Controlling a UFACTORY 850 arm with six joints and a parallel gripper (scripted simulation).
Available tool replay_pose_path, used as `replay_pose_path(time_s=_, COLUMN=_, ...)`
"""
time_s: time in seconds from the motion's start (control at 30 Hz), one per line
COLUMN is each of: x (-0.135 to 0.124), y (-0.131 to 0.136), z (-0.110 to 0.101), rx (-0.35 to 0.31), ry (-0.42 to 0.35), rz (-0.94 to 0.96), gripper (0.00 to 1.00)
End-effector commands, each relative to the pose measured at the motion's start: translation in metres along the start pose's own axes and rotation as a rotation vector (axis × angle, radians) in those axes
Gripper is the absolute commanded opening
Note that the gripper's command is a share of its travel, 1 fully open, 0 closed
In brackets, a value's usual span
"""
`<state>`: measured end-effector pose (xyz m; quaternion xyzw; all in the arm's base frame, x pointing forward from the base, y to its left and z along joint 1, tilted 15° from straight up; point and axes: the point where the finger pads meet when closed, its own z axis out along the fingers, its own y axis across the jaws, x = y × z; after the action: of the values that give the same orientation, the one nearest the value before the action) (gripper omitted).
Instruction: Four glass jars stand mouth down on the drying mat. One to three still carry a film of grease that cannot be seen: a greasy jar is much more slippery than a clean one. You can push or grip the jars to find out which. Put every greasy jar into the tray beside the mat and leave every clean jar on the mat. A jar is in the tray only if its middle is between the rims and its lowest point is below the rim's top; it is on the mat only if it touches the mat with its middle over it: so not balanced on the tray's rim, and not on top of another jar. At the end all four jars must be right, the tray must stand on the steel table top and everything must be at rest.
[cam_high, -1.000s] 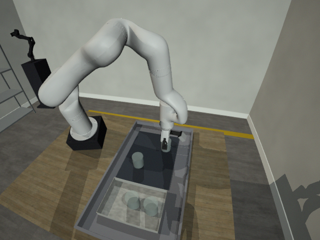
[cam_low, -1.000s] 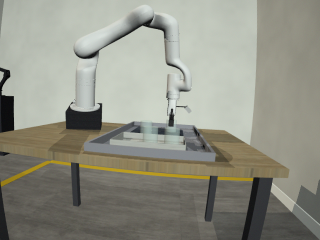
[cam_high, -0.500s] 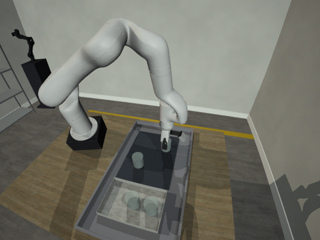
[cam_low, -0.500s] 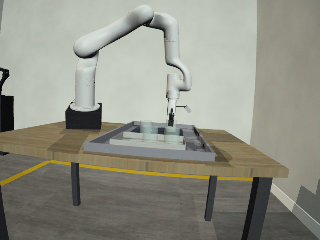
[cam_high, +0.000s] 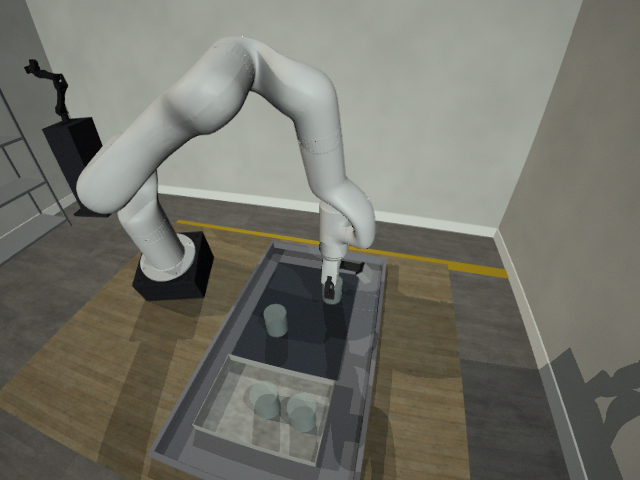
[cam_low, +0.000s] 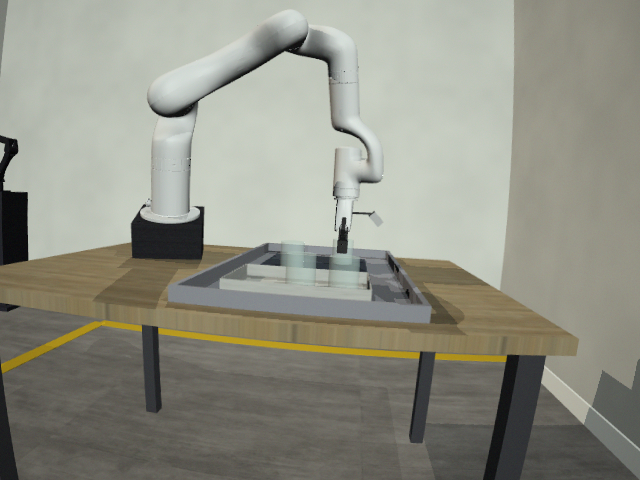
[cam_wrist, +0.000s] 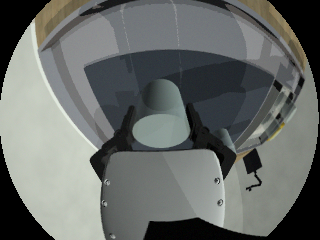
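Beyond the pale, low-rimmed tray (cam_high: 281, 453) (cam_low: 289, 292), on the dark drying mat (cam_high: 305, 356) (cam_wrist: 225, 95), the xArm Gripper (cam_high: 329, 297) (cam_low: 342, 251) (cam_wrist: 161, 111) points down with its black fingers closed around a greenish, see-through cylindrical jar (cam_high: 336, 298) (cam_low: 342, 258) (cam_wrist: 161, 131). The fingers are closed on it, one against either side of the smooth wall. This jar is upright, at the mat's part far from the tray. Nearer the tray, still outside its rim, a second translucent jar (cam_high: 275, 320) (cam_low: 292, 249) stands upright on the same mat. Inside the tray, whose floor looks mottled and cloudy, two more glass jars stand side by side: one jar (cam_high: 265, 401) (cam_low: 300, 269) and its neighbour (cam_high: 301, 413) (cam_low: 344, 272). Around tray and mat runs the raised rim of a flat grey metal-looking top (cam_high: 173, 436) (cam_low: 299, 308), resting on a wood-grained table (cam_high: 418, 330) (cam_low: 289, 330).
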<state>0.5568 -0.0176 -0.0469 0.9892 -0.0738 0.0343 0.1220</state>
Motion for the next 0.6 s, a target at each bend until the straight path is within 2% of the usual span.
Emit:
replay_pose_path(time_s=0.0, x=0.0010, y=-0.0002, z=-0.0007, rx=0.000, ry=0.002, rz=0.000, gripper=0.80)
replay_pose_path(time_s=0.57, x=0.0010, y=-0.0002, z=-0.0007, rx=0.000, ry=0.002, rz=0.000, gripper=0.77)
